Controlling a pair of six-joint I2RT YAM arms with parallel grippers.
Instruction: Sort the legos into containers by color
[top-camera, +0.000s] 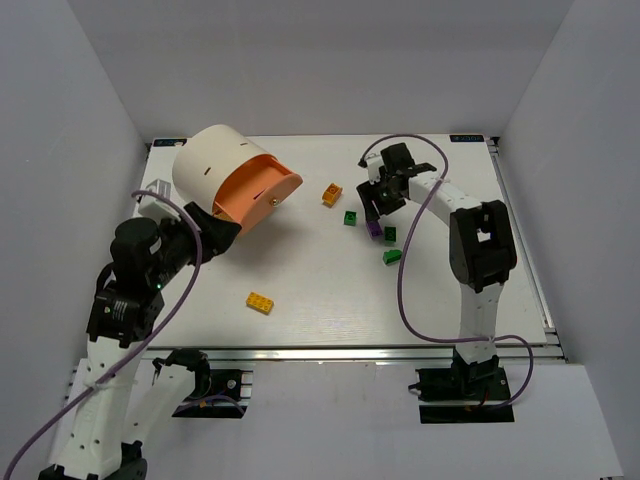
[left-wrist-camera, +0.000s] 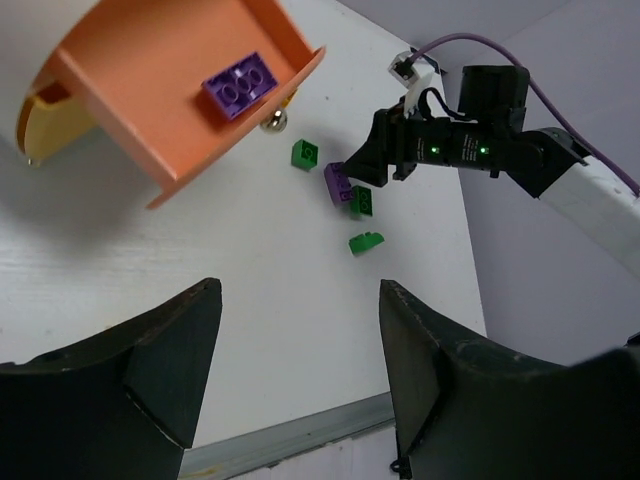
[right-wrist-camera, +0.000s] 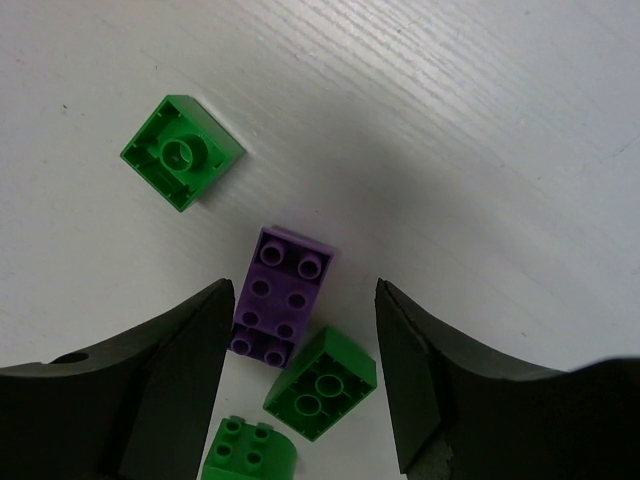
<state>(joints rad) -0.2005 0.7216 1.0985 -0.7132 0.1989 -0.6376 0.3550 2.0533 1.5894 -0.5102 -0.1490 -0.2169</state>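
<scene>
White table (top-camera: 330, 290), plain grey walls (top-camera: 80, 100), aluminium rail (top-camera: 350, 352) along near edge.

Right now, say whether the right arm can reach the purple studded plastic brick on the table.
Likely yes: the open right tool hangs over the purple studded plastic brick, nothing covering it.

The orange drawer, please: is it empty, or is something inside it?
Not empty: one purple lego lies inside the orange drawer, shown in the left wrist view.

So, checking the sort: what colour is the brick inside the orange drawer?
Purple brick; left wrist view.
</scene>
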